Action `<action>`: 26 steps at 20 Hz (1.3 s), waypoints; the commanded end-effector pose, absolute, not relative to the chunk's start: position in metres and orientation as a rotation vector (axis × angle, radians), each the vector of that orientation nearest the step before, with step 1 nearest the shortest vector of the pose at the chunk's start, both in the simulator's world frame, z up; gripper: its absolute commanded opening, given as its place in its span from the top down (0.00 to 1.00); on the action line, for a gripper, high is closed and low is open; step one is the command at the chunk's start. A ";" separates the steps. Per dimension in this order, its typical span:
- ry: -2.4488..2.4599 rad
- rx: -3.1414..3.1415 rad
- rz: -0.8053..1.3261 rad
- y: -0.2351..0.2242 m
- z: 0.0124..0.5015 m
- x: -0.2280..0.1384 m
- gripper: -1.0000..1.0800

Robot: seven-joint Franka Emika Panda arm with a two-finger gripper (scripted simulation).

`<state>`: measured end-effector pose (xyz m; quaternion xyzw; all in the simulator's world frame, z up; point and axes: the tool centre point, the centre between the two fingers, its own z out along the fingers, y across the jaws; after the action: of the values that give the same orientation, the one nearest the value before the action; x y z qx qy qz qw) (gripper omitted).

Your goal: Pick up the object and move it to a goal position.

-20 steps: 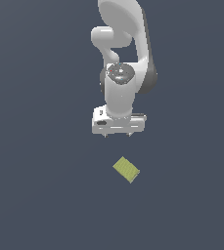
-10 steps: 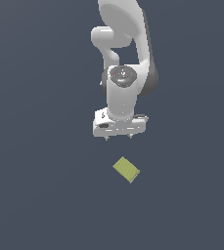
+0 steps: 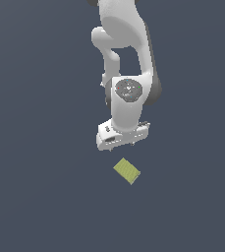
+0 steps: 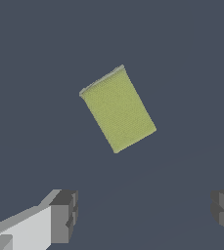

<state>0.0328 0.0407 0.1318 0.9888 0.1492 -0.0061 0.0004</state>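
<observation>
1. Against the earlier pictures, we see the gripper [image 3: 123,142] sitting slightly lower in the exterior view and nearer the block [image 3: 126,171], which lies in the same place as before.
2. We find the block flat on the dark surface [image 3: 35,187], just below the gripper in the exterior view and a little toward that view's right, not touching it.
3. The block is small, yellow-green and rectangular, turned at a slant to the picture edges; faint lines run across its top.
4. In the wrist view we see the block [image 4: 117,109] whole and uncovered, with one grey edge along a short side.
5. The two fingers [image 4: 63,216] stand wide apart in the wrist view, one at each side, with nothing between them; the block lies ahead of them, clear of both.
6. The white arm [image 3: 126,54] rises from the gripper to the top edge of the exterior view.
</observation>
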 end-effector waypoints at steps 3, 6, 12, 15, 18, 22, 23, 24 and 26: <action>0.677 3.065 -0.017 0.048 0.116 0.050 0.04; 0.821 3.029 -0.014 0.054 0.104 0.061 0.04; 1.063 2.954 -0.008 0.062 0.082 0.079 0.04; 1.150 2.922 -0.005 0.065 0.074 0.085 0.04; 1.214 2.897 -0.003 0.068 0.067 0.089 0.04; 1.268 2.874 -0.001 0.069 0.062 0.093 0.04; 1.275 2.871 0.000 0.070 0.061 0.094 0.04; 1.281 2.869 0.000 0.070 0.060 0.094 0.04; 1.285 2.867 0.000 0.070 0.060 0.094 0.04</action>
<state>0.0935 0.0696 0.0603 0.9135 0.4068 -0.0004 -0.0001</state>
